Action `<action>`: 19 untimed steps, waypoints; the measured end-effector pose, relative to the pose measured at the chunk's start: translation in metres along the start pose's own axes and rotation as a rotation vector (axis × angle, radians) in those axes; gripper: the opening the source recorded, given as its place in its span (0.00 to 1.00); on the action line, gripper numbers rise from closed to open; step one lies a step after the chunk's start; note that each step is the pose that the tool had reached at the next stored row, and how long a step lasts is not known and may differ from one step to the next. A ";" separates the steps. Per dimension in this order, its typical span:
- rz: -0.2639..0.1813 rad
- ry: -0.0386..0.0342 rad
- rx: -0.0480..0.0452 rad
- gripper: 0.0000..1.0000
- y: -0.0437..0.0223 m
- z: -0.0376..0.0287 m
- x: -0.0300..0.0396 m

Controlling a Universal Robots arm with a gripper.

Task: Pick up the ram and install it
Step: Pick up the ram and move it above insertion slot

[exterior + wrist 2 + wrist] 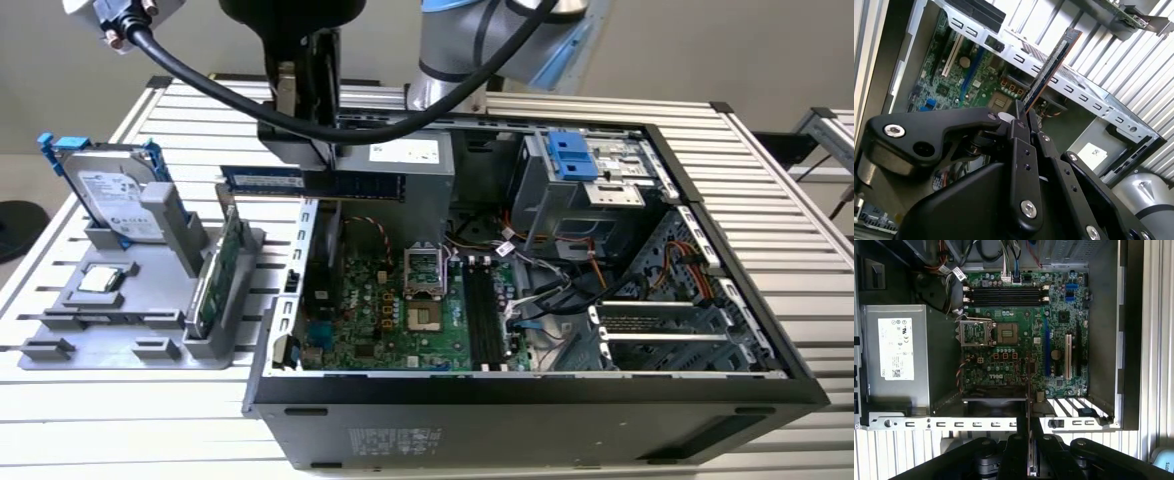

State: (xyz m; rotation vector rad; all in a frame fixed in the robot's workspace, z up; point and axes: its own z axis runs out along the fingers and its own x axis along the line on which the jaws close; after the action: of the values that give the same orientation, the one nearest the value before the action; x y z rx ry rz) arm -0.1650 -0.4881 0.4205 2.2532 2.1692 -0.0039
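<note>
The ram [267, 181] is a long dark stick with black chips, hanging level above the back left rim of the open computer case [534, 385]. My gripper [318, 168] is shut on it from above, near its middle. In the second wrist view the ram [1051, 70] sticks out edge-on from between the black fingers [1019, 132]. The first wrist view looks straight down: the ram's thin edge [1029, 412] lies over the case wall, with the gripper [1030, 445] around it. The motherboard's dark memory slots [1004, 295] [483, 320] lie on the far side of the processor socket [1006, 332].
A grey stand [120, 335] at the exterior view's left holds a silver hard drive [114, 195], a green card [218, 270] and a small chip [104, 280]. Inside the case are the power supply [896, 347], loose cables [547, 280] and a blue-tabbed drive cage [574, 155].
</note>
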 end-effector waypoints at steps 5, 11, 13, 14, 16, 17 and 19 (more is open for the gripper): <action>0.000 0.0000 0.0000 0.00 0.0050 0.0001 0.0003; 0.000 0.0000 0.0000 0.00 0.0113 0.0001 0.0005; 0.000 0.0000 0.0000 0.00 0.0135 0.0001 0.0007; 0.000 0.0000 0.0000 0.00 0.0146 0.0001 0.0007; 0.000 0.0000 0.0000 0.00 0.0166 0.0002 0.0008; 0.000 0.0000 0.0000 0.00 0.0177 0.0002 0.0008; 0.000 0.0000 0.0000 0.00 0.0198 0.0002 0.0009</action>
State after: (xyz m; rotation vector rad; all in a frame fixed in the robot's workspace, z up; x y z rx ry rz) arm -0.1452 -0.4879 0.4205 2.2532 2.1692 -0.0039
